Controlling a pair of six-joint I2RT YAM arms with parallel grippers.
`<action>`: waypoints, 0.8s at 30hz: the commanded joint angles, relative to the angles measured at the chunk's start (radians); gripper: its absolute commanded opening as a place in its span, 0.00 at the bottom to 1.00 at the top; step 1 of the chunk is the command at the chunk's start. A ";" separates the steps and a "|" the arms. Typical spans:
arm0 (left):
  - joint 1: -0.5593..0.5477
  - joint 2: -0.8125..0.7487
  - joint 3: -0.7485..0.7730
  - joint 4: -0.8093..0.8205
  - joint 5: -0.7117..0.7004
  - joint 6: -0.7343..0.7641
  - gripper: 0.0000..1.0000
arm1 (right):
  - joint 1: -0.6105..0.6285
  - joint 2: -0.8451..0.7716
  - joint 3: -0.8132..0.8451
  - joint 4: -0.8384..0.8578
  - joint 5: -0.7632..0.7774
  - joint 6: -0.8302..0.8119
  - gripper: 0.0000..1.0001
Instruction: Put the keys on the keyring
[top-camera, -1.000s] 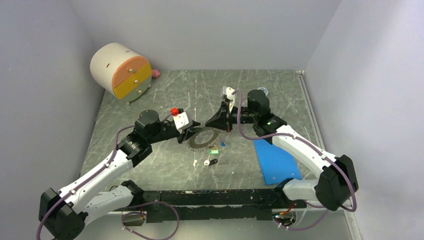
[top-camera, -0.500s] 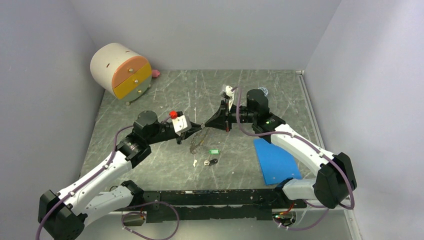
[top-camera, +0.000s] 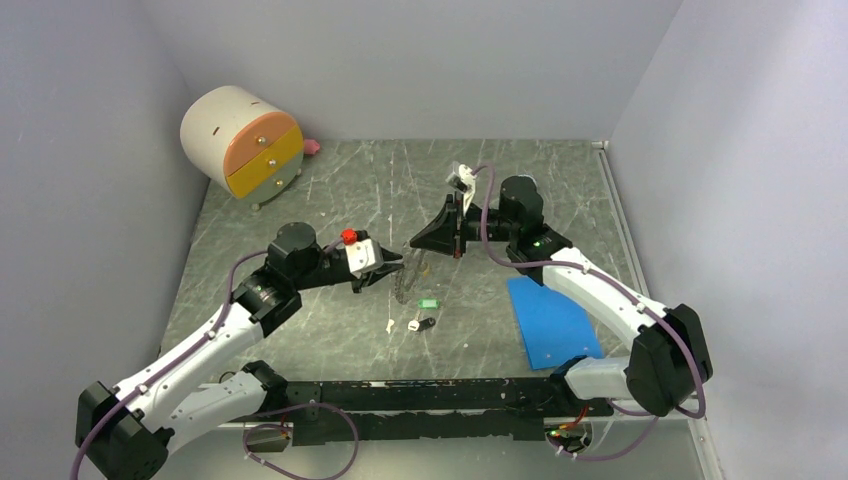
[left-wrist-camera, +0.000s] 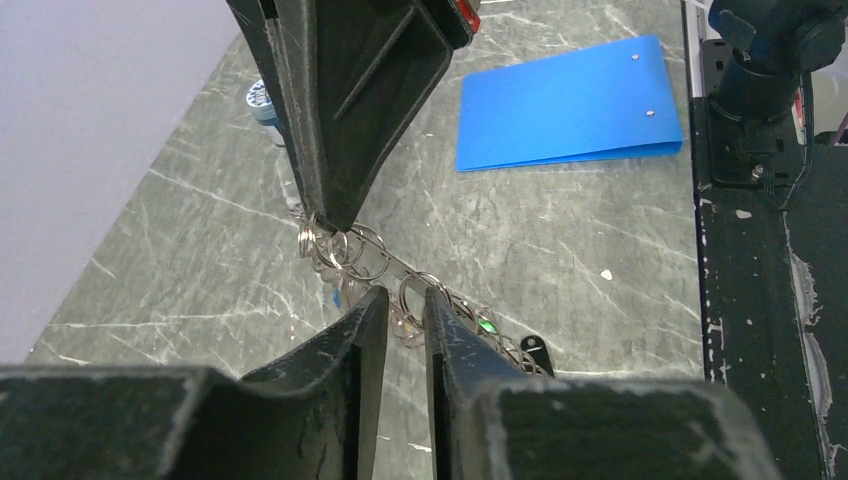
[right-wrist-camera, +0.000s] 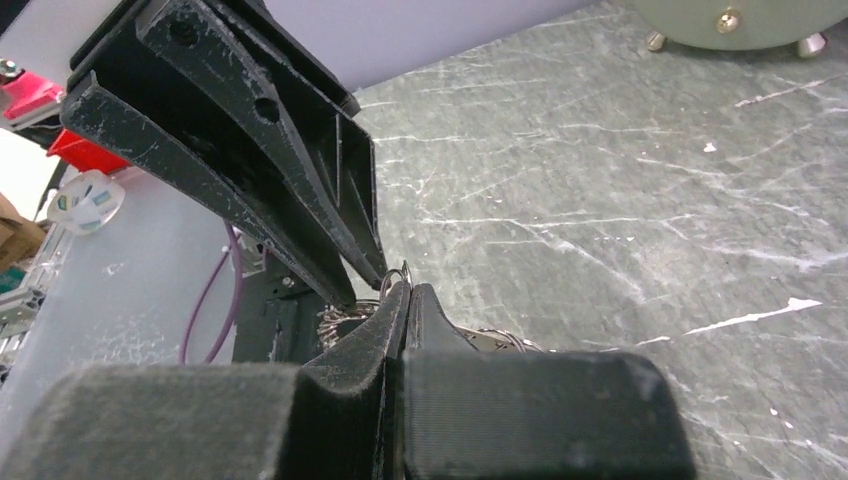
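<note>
The keyring (top-camera: 402, 284) hangs edge-on above the table, a thin silvery hoop strung with small wire loops (left-wrist-camera: 352, 247). My right gripper (top-camera: 414, 243) is shut on its upper end, and a bit of wire pokes out past the pinched fingertips (right-wrist-camera: 404, 276). My left gripper (left-wrist-camera: 401, 296) sits just left of it with its jaws a narrow gap apart. One small loop lies across its tips; I cannot tell whether they touch. A green key (top-camera: 428, 303) and a black key (top-camera: 426, 323) lie on the table below. A blue speck (left-wrist-camera: 336, 296) shows among the loops.
A round drawer box (top-camera: 243, 140) stands at the back left with a pink bit (top-camera: 312, 146) beside it. A blue folder (top-camera: 550, 320) lies at the right. A small blue jar (left-wrist-camera: 262, 100) sits behind the right arm. Small white bits (top-camera: 390, 325) lie near the keys.
The keyring looked round from above a second ago and now hangs edge-on from the right gripper. The left gripper met the right gripper's tips, then drew back a little to the left.
</note>
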 joint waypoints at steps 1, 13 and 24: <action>-0.008 -0.036 0.003 0.013 0.019 -0.002 0.30 | -0.003 -0.017 -0.013 0.142 -0.055 0.010 0.00; 0.009 -0.038 0.056 -0.021 -0.112 -0.156 0.46 | -0.019 -0.057 -0.050 0.102 -0.162 -0.127 0.00; 0.114 0.012 0.012 0.043 -0.019 -0.217 0.43 | -0.019 -0.066 -0.052 0.119 -0.235 -0.121 0.00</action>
